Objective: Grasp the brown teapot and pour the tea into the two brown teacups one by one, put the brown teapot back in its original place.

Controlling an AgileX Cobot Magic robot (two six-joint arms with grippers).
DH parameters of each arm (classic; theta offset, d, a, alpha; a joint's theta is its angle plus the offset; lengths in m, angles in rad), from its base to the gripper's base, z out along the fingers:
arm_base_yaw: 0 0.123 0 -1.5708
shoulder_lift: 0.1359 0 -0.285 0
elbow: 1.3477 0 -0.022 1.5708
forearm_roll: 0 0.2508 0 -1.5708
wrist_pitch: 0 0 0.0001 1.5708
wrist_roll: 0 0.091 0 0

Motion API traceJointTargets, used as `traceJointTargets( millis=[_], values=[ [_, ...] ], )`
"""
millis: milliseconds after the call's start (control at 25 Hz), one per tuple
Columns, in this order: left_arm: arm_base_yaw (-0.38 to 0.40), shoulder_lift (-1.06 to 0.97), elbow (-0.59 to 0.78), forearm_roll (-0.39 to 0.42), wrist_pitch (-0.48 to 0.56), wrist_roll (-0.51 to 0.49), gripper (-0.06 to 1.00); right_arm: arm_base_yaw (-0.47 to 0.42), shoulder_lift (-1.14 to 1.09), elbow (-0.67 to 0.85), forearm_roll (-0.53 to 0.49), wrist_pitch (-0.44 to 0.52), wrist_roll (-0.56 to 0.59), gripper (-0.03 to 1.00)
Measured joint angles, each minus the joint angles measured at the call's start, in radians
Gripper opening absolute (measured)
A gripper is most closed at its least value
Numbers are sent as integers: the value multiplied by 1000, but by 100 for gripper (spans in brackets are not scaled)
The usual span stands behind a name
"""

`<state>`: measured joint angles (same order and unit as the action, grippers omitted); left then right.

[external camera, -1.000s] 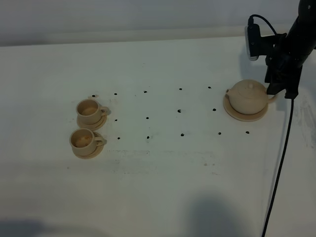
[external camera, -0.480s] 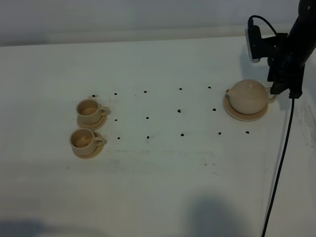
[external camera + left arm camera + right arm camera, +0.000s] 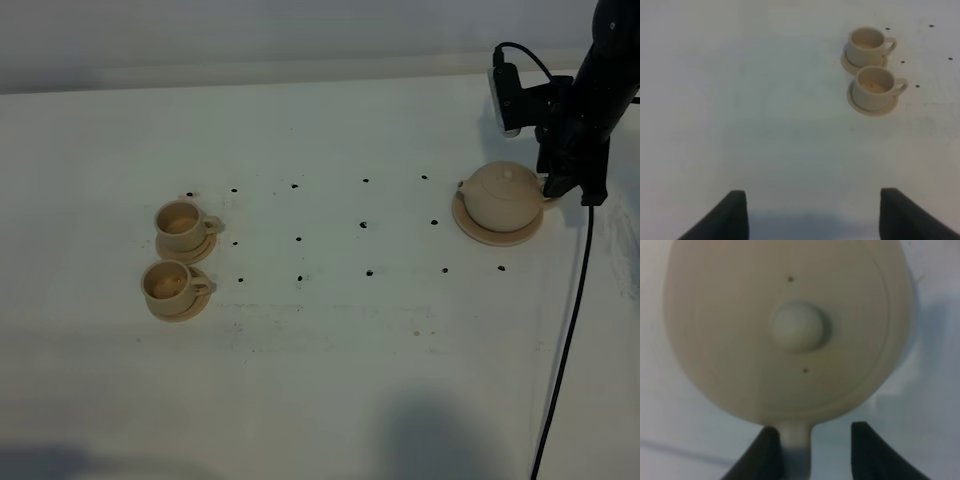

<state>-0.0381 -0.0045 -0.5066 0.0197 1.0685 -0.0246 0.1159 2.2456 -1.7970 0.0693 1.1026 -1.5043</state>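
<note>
- Left of frame: the two brown teacups (image 3: 181, 226) stand on saucers (image 3: 186, 250); your left gripper (image 3: 812, 215) hangs released, short of them.
- Right: the brown teapot (image 3: 503, 196) sits on its disc (image 3: 497, 238), spout left, handle (image 3: 796, 447) right.
- Your right gripper (image 3: 812, 445) straddles that handle, jaws unclenched; the white table (image 3: 330, 380) lies open leftward.

Black right arm (image 3: 600, 85), white wrist camera (image 3: 506, 98), black cable (image 3: 568, 330), dark wedge-shaped left hand (image 3: 812, 191)

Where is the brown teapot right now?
In the exterior high view, the brown teapot sits on its round disc at right, far from the two teacups at left, handle between the jaws of the right gripper.
</note>
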Motion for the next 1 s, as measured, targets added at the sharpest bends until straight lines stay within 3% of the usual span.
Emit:
traceJointTargets(
  millis=[440, 680, 1000],
  values=[
    [0, 0, 0, 0, 0, 0, 53, 27, 0, 0, -42, 6, -6, 22],
    [0, 0, 0, 0, 0, 0, 53, 40, 0, 0, -69, 7, -6, 10],
    [0, 0, 0, 0, 0, 0, 53, 40, 0, 0, -63, 30, 32, 9]
  ],
)
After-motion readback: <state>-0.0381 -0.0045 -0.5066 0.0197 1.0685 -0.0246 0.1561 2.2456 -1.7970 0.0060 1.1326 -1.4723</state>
